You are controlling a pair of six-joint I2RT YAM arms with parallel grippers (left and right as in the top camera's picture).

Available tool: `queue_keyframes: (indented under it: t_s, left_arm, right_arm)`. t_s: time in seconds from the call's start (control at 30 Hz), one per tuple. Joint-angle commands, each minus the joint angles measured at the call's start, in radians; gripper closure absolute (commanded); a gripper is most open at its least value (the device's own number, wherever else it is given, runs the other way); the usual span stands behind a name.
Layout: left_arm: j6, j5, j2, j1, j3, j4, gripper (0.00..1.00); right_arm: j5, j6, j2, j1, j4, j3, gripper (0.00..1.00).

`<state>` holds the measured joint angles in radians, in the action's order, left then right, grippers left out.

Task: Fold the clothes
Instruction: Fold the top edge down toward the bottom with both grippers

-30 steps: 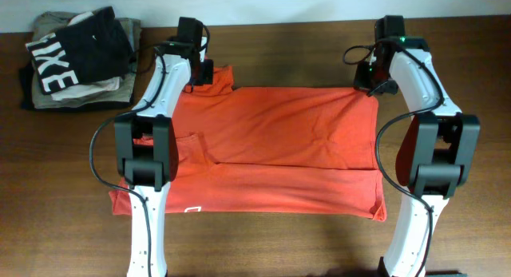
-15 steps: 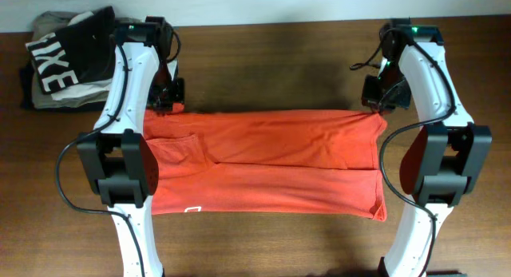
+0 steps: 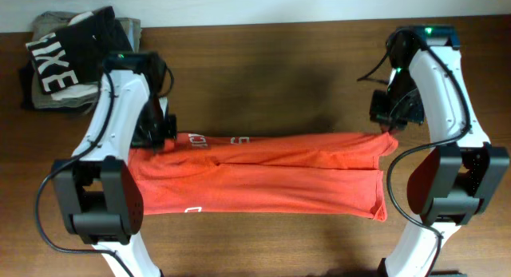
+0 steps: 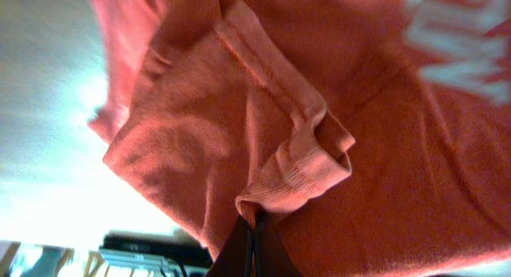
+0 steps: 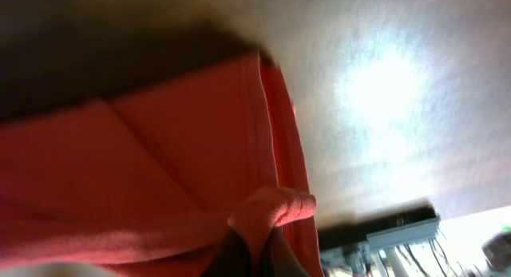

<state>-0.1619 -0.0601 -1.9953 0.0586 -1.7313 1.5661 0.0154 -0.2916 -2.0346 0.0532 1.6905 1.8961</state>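
Observation:
The clothes, a red-orange T-shirt (image 3: 263,181), lie as a long band across the wooden table (image 3: 271,61). White lettering (image 3: 197,139) shows on its turned-over far edge, and a small white mark (image 3: 192,209) sits near the front hem. My left gripper (image 3: 157,140) is shut on the far left edge. In the left wrist view my left gripper (image 4: 255,233) pinches a rolled hem of the shirt (image 4: 200,141). My right gripper (image 3: 389,127) is shut on the far right corner. The right wrist view shows my right gripper (image 5: 257,245) squeezing a fold of the shirt (image 5: 144,165).
A pile of folded garments stands at the back left corner, with a black shirt with big white letters (image 3: 68,57) on top of khaki and white ones (image 3: 80,93). Both arm bases stand at the table's front edge, beside the shirt's ends.
Both grippers have come toward the front, each carrying its far corner of the shirt. The shirt's far part has folded over, the band is narrower, and white lettering now shows.

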Motion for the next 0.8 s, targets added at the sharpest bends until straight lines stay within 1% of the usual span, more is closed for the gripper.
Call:
queue_keyframes:
  t_s: [0.0,0.07,0.13,0.2,0.27,0.3,0.33,0.37,0.4,0.43,0.47,0.53,0.67,0.7,0.73,0.77]
  left_arm:
    - [-0.052,-0.013,0.010,-0.007,0.129,-0.026,0.99]
    - [-0.068,-0.025,0.045,-0.008,0.175,-0.015,1.00]
    - [-0.153,-0.094,0.077,-0.007,0.237,-0.003,0.99]
    - [-0.178,-0.095,0.079,-0.008,0.279,-0.021,1.00]
    - [-0.187,-0.102,0.079,-0.008,0.313,-0.029,0.99]
    - [-0.190,-0.102,0.079,-0.008,0.343,-0.048,1.00]
    - [-0.190,-0.102,0.079,-0.008,0.353,-0.056,0.95]
    - [-0.190,-0.102,0.079,-0.008,0.359,-0.062,0.69]
    - [-0.190,-0.103,0.079,-0.008,0.358,-0.065,0.42]
    - [-0.190,-0.103,0.079,-0.008,0.358,-0.071,0.40]
    - [-0.189,-0.103,0.079,-0.008,0.356,-0.082,0.39]
    - [-0.190,-0.103,0.079,-0.008,0.335,-0.097,0.39]
    - [-0.189,-0.125,0.090,-0.007,0.169,-0.069,0.39]
    - [-0.189,-0.121,0.090,-0.007,0.124,-0.070,0.46]
    - [-0.188,-0.089,0.090,-0.004,0.121,-0.074,0.70]
    - [-0.158,-0.014,0.090,0.004,0.133,-0.090,0.88]
  right_arm:
    - [0.024,-0.005,0.032,-0.028,-0.005,-0.142,0.96]
    - [0.024,-0.002,0.033,-0.041,-0.069,-0.301,0.96]
    - [0.024,-0.002,0.033,-0.040,-0.089,-0.383,0.96]
    - [0.040,-0.002,0.033,-0.040,-0.098,-0.404,0.96]
    - [0.069,-0.010,0.033,-0.040,-0.064,-0.408,0.96]
    - [0.069,-0.010,0.035,-0.040,-0.068,-0.408,0.84]
    - [0.069,-0.010,0.035,-0.040,-0.068,-0.408,0.65]
    - [0.069,-0.010,0.035,-0.040,-0.065,-0.408,0.35]
    - [0.069,-0.010,0.035,-0.041,-0.059,-0.408,0.20]
    - [0.069,-0.010,0.035,-0.041,-0.057,-0.408,0.13]
    - [0.069,-0.010,0.035,-0.041,-0.060,-0.408,0.12]
    - [0.068,-0.010,0.035,-0.041,-0.072,-0.407,0.11]
    - [0.068,-0.009,0.035,-0.041,-0.112,-0.407,0.09]
    - [0.064,-0.009,0.035,-0.041,-0.126,-0.408,0.10]
    - [0.043,-0.009,0.035,-0.041,-0.139,-0.408,0.16]
    - [0.012,-0.004,0.035,-0.041,-0.153,-0.408,0.24]
